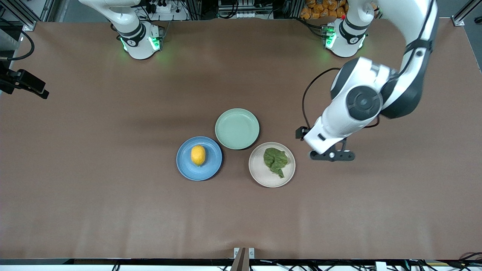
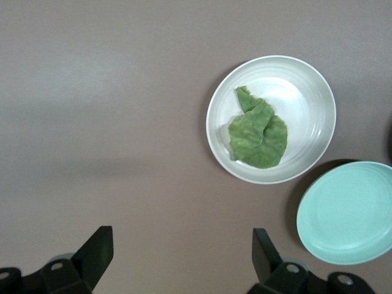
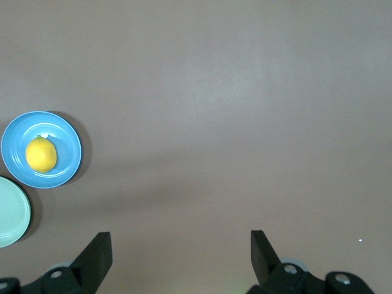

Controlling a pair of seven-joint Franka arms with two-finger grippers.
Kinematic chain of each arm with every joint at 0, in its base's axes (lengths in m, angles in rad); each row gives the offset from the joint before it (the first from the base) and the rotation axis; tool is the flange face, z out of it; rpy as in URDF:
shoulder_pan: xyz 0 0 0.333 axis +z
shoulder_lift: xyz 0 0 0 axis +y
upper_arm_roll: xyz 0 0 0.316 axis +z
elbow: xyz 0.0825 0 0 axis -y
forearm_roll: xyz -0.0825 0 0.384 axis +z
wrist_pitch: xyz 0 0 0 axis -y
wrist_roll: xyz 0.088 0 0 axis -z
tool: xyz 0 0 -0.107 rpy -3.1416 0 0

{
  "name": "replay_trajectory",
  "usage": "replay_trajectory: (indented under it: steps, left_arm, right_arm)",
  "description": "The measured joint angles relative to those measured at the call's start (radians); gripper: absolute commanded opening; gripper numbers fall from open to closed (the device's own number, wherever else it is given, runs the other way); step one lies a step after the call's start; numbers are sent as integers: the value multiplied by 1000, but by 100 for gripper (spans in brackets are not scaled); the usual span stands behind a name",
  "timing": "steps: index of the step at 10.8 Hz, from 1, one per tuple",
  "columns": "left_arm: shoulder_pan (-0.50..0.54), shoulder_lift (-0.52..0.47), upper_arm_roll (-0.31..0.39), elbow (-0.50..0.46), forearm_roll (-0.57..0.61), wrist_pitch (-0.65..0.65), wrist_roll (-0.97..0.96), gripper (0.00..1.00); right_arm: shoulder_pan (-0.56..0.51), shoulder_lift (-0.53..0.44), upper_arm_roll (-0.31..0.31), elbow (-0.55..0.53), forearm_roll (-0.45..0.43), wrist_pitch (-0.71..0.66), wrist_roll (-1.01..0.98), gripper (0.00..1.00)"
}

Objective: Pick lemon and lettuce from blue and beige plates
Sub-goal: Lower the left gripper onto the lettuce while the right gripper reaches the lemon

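A yellow lemon lies on the blue plate. A green lettuce leaf lies on the beige plate. My left gripper hangs over bare table beside the beige plate, toward the left arm's end, open and empty. Its wrist view shows the lettuce on the beige plate, away from the open gripper. My right gripper is open and empty, high over bare table; its hand is at the left edge of the front view. Its wrist view shows the lemon on the blue plate at a distance.
An empty pale green plate sits between the two plates, farther from the front camera; it also shows in the left wrist view. The brown table is bare around the plates. The arm bases stand along the top edge.
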Motion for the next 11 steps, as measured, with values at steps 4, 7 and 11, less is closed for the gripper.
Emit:
replay_trajectory:
  steps: [4,7,11]
  left_arm:
    - [-9,87,0,0,0,112,0,100]
    - [-17,128,1,0,0,163,0,100]
    - [-50,184,6,0,52,209,-9,100]
  right_arm:
    - [1,11,0,0,0,-1,0,100]
    - [7,31,2,0,1,-2,-2,100]
    - [19,59,46,-12,5,14,-1,100]
